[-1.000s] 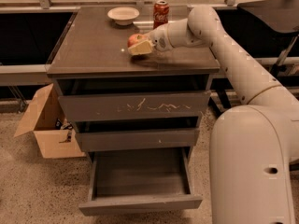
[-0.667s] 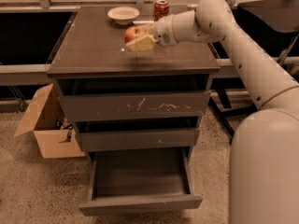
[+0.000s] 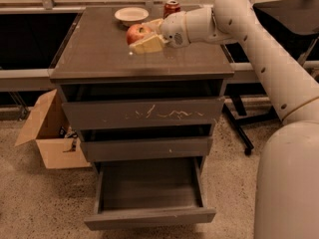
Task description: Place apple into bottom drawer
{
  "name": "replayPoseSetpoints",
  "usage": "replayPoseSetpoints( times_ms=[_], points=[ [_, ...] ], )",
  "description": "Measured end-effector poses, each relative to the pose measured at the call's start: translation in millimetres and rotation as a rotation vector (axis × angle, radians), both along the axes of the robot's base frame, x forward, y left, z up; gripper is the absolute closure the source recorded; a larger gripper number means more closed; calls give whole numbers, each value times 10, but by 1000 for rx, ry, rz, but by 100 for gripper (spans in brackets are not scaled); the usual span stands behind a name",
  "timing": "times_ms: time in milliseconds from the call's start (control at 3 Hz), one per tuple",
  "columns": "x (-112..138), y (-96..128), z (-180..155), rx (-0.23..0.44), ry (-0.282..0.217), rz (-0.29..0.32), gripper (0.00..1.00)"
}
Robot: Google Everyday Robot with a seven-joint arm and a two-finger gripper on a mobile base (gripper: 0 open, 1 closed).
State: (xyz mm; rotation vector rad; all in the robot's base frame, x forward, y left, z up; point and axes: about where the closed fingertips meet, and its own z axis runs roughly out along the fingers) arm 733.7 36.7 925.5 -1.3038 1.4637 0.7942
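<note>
Camera view: the claw (image 3: 141,36) is up at the back of the tabletop (image 3: 94,54), and its pale fingers (image 3: 148,45) pinch the apple (image 3: 135,32), one below and in front, one behind. The apple sits right between them, touching both. I cannot tell whether it is clear of the surface yet. A bowl (image 3: 131,15) and a soda can (image 3: 172,7) stand just behind.

This looks like the carry stage: grip made, delivery not yet begun. Down low, the bottom drawer (image 3: 149,217) stands pulled out, its grey box open to the camera.

The next move calls for a lift, a swing forward past the tabletop's front edge, then a long drop to that drawer before release.
</note>
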Motion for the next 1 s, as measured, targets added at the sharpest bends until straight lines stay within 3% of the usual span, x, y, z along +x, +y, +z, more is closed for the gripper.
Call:
replayPoseSetpoints(
  times_ms=[333,1000],
  points=[
    [-90,136,-33,-28,1,54,100],
    [-852,669,-251,-40,46,312,100]
  ],
)
